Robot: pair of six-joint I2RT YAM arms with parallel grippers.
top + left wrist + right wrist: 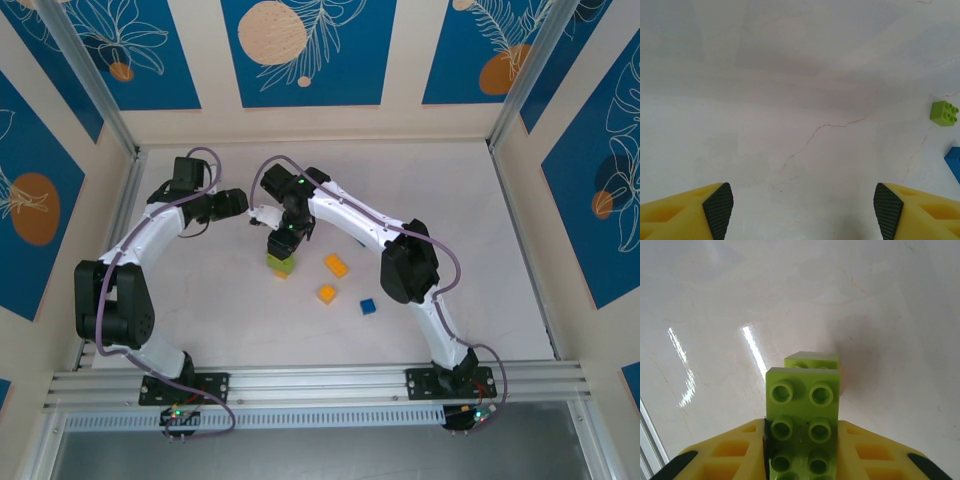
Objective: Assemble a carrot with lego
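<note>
While right jaws clamp a lime green brick point(802, 415) above the table point(715, 300), left jaws stand apart

Blue brick point(953, 162) cut off by right edge, just a corner in frame. Lime brick point(802, 415) runs off the bottom edge (near end unseen) and hides most of second lime brick point(812, 360). Overhead, right gripper point(282, 250) covers their tops.
</note>
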